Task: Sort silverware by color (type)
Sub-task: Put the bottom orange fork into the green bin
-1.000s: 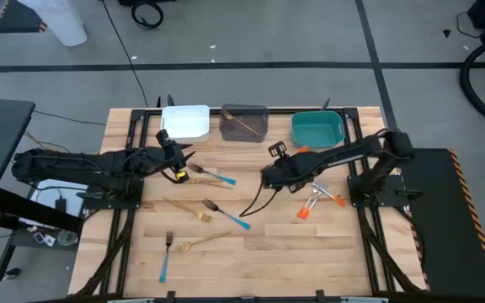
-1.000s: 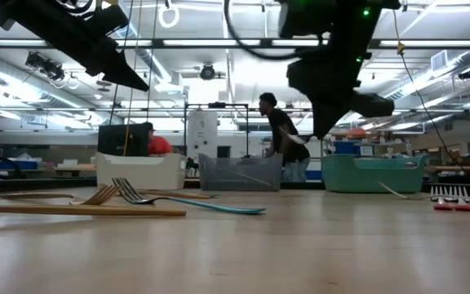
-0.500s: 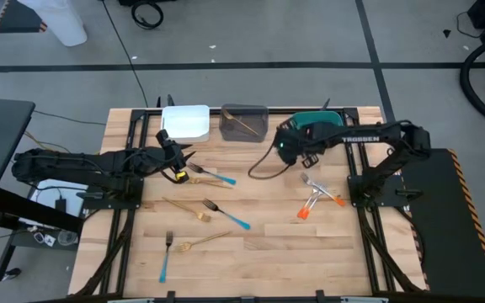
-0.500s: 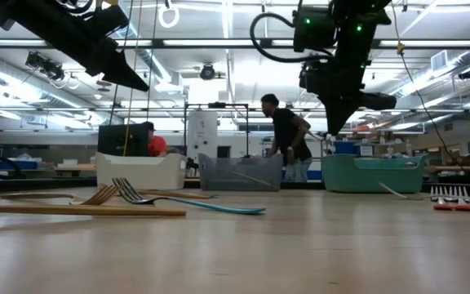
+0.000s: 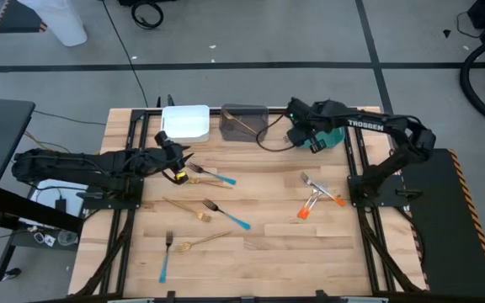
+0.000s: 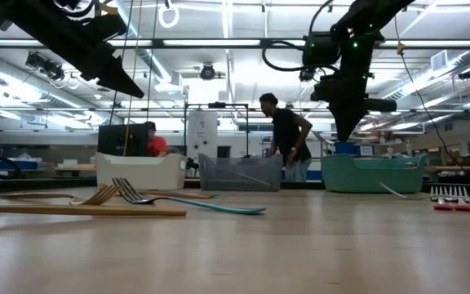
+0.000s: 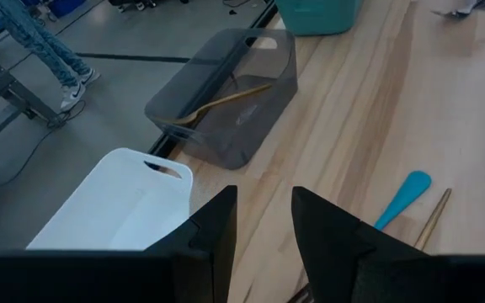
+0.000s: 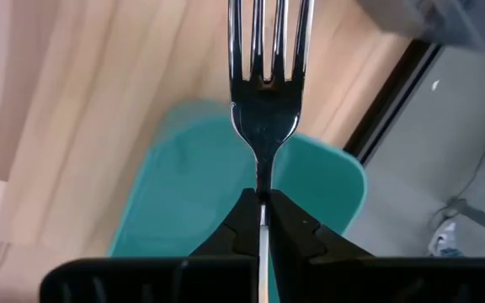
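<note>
My right gripper (image 5: 308, 135) is high over the teal bin (image 5: 332, 133), shut on a silver fork (image 8: 271, 50); its handle is hidden behind the fingers. My left gripper (image 5: 179, 164) hovers open near the white bin (image 5: 185, 122), touching nothing. On the table lie blue-handled forks (image 5: 215, 176) (image 5: 227, 215) (image 5: 165, 257), gold pieces (image 5: 183, 206) (image 5: 202, 241) and orange-handled pieces (image 5: 318, 199). A gold utensil (image 7: 221, 103) lies in the grey bin (image 5: 244, 123). My right gripper pinches the fork between its two fingers at the thin neck (image 8: 263, 181) just below the tines. The fork lies across the fingers, tines pointing sideways. It is lifted clear of everything.
Three bins stand in a row along the table's far edge: white, grey, teal. The low view shows my right gripper (image 6: 349, 135) well above the teal bin's rim (image 6: 374, 159). A person stands in the room behind the table. Bare wood lies along the near edge.
My right gripper, carrying the fork, has swung from above the table's middle toward the far edge and to the right, ending over the teal bin. My left arm and the silverware on the table have kept still.
</note>
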### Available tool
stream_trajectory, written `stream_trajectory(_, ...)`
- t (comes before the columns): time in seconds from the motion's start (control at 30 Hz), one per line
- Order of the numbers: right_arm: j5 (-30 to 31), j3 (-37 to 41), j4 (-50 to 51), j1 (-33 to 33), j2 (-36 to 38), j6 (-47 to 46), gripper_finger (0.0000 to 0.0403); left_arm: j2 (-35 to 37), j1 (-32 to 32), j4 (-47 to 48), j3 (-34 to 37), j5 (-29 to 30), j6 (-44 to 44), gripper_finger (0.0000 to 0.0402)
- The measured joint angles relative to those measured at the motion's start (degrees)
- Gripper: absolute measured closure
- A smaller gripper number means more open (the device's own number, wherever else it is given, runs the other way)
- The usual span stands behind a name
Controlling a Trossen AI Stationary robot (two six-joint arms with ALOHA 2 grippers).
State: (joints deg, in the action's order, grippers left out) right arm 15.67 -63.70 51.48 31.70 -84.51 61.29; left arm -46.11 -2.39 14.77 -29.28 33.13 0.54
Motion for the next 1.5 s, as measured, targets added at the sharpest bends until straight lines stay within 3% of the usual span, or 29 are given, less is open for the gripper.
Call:
stream_trajectory(0.53, 0.69, 0.0, 0.27, 9.5, -0.02, 9.12, 0.0389, 0.0, 0.0, 2.77, 0.0, -0.01, -1.67, 0.0278)
stream_trajectory(0.83, -0.71, -0.02, 0.85, 12.59, -1.11, 8.8, 0.0389, 0.0, 0.0, 3.16, 0.0, -0.01, -2.91, 0.0278)
stream_trajectory(1.2, -0.24, -0.04, 0.54, 14.8, -7.4, 7.24, 0.0388, 0.0, -0.02, 3.46, 0.0, -0.01, -2.95, 0.0278)
stream_trajectory(1.5, -5.35, -0.04, 0.19, 15.21, -9.88, 6.75, 0.0387, 0.0, 0.0, 3.62, 0.0, -0.01, -2.95, 0.0278)
